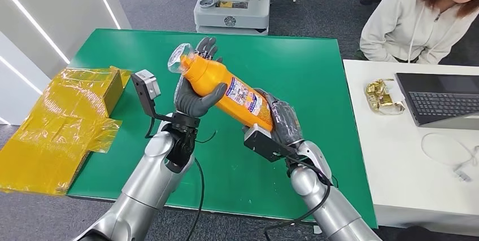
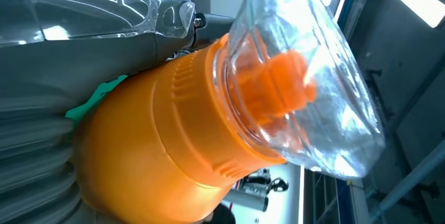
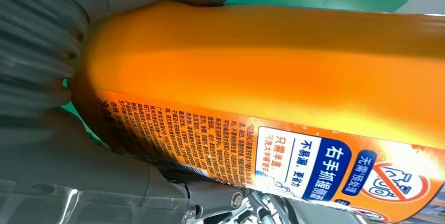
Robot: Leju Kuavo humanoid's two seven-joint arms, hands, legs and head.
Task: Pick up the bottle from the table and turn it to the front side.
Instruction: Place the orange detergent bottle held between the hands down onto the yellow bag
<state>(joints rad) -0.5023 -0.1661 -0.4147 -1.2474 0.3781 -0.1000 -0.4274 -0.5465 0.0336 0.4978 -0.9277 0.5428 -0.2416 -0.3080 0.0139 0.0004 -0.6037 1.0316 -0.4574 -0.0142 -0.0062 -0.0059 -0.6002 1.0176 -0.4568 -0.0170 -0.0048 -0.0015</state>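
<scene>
Above green table [image 1: 316, 77] w/ grey floor behind, right hand [image 1: 282, 119] grips orange bottle [image 1: 231, 91]

My two silver arms end in dark grey hands, left [image 1: 195, 95] and right [image 1: 284, 119], with wrist cameras [image 1: 146, 84] and black cables [image 1: 199, 196].

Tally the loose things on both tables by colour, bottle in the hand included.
Orange: 1, the bottle, held by right hand
Yellow: 1, the film-wrapped box
Gold: 1, the foil packet
Dark grey: 1, the laptop
White: 1, the cable
Total: 5
</scene>
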